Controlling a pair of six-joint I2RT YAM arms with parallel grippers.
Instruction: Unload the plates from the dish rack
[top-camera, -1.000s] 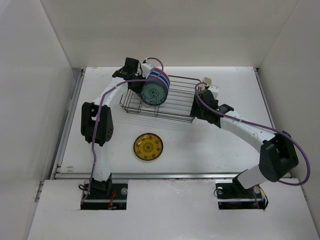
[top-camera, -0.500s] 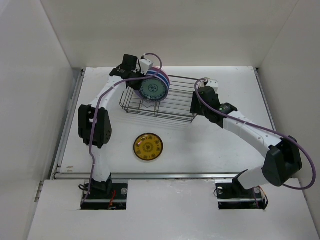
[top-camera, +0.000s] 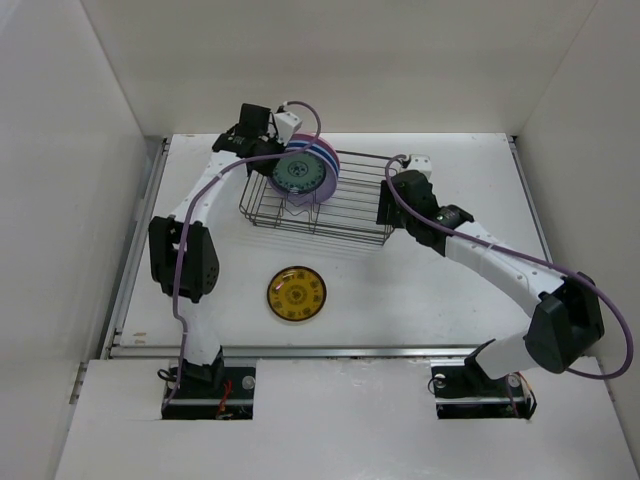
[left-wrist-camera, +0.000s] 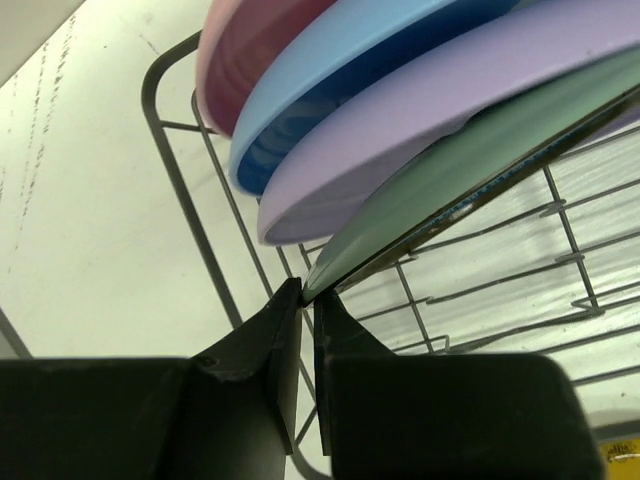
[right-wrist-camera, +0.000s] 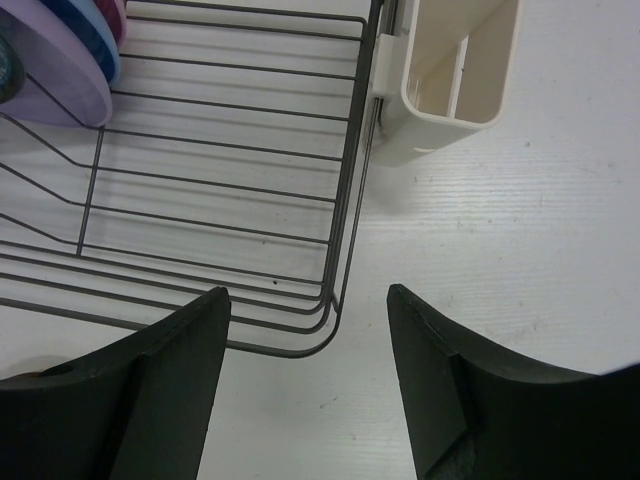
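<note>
The white bench (top-camera: 450, 300) lies bare between the right hand and the right wall, and bare again but for the yellow patterned plate on the near side of the rack, behind both hands. The rectangular dark wire dish rack (top-camera: 345, 205) sits between the two hands. Its rounded corner passes under the gap of the right hand (right-wrist-camera: 305, 295), which is released, fingers spread wide with nothing between them. Ahead of that hand most of the rack's floor wires carry nothing. Packed at the rack's other end, just beyond the left hand's fingertips, stand three larger plain plates, leaning together: the pink plate (left-wrist-camera: 250, 50) farthest from that hand and against the rack's end wire, then the blue plate (left-wrist-camera: 350, 60), then the lavender plate (left-wrist-camera: 430, 130). Nearest the left hand is the smaller teal patterned plate (left-wrist-camera: 480, 170), tilted. The left hand (left-wrist-camera: 307, 300) is clenched on its thin dark rim. The small yellow patterned plate (top-camera: 296, 294) lies flat on the bench, well apart from both hands. The cream plastic utensil cup (right-wrist-camera: 455, 70) hangs on the rack's end, ahead and right of the right hand.
</note>
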